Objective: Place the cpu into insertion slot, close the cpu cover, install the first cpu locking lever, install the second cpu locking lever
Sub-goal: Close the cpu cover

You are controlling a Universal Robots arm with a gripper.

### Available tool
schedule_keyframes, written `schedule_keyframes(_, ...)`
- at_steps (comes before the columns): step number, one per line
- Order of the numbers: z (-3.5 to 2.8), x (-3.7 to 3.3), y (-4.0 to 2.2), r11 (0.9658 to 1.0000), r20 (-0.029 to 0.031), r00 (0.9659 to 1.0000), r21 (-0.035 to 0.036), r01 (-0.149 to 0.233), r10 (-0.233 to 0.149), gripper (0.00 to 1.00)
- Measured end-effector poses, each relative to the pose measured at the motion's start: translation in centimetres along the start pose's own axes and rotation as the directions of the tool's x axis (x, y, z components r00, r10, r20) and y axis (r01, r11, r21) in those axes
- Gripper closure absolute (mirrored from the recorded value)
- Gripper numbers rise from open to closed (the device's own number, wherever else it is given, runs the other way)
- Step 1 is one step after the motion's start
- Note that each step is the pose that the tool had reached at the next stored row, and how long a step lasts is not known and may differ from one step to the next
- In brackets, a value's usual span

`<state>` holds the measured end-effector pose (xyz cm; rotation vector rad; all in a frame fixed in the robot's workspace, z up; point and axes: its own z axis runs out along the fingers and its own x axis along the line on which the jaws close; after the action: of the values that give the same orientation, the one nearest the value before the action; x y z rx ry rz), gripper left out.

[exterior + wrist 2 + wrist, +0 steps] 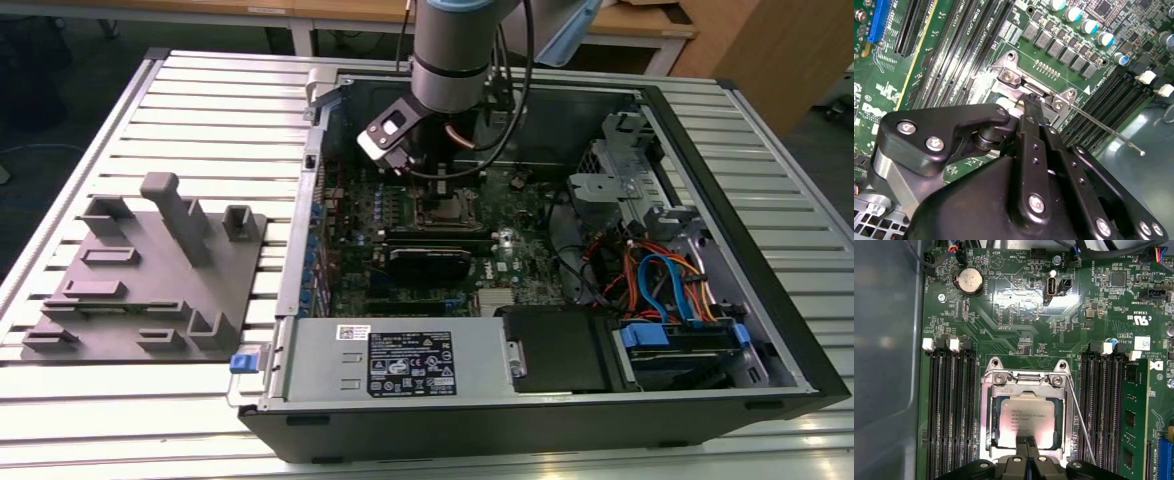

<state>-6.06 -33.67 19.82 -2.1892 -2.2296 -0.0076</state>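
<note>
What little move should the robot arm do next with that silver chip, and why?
Probably lift slightly and slide toward the thin lever. The chip already sits in place, the metal cover seems to lie flat around it, and the gripper, fingers together, is at the cover's edge. The lever looks unlatched, slanting away from the cover.

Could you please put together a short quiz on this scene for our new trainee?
1. True or false: the cpu lies under the lowered cpu cover.
2. The gripper is nearest to: A the coin cell, B the cpu, C the blue cables.
3. Fill in: the grey fixture plate lies on the exterior view's ___ of the computer case.
Key: 1 true; 2 B; 3 left.
</note>
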Motion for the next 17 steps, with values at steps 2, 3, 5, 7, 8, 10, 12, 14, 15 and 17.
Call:
schedule_keyframes(2,-0.25,0.03,0.02,1.0,-0.0011,1.0,-0.0008,0.0,0.0,0.9)
schedule_keyframes(3,-0.45,0.02,0.0,1.0,0.0001,1.0,0.0001,0.0,0.0,0.9)
schedule_keyframes(5,-0.54,0.01,0.0,1.0,0.0003,1.0,0.0003,0.0,0.0,0.9)
schedule_keyframes(7,-0.55,0.01,0.15,1.0,0.0005,1.0,0.0004,0.0,0.0,0.9)
schedule_keyframes(8,-0.55,0.0,0.28,1.0,0.0006,1.0,0.0006,0.0,0.0,0.9)
schedule_keyframes(10,-0.55,0.0,0.65,1.0,0.0006,1.0,0.0005,0.0,0.0,0.9)
schedule_keyframes(12,-0.54,-0.01,1.02,1.0,0.0005,1.0,0.0004,0.0,0.0,0.9)
schedule_keyframes(14,-0.54,-0.02,1.35,1.0,0.0006,1.0,0.0005,0.0,0.0,0.9)
schedule_keyframes(15,-0.54,-0.02,1.47,1.0,0.0006,1.0,0.0004,0.0,0.0,0.9)
schedule_keyframes(17,-0.53,-0.02,1.62,1.0,0.0006,1.0,0.0005,0.0,0.0,0.9)
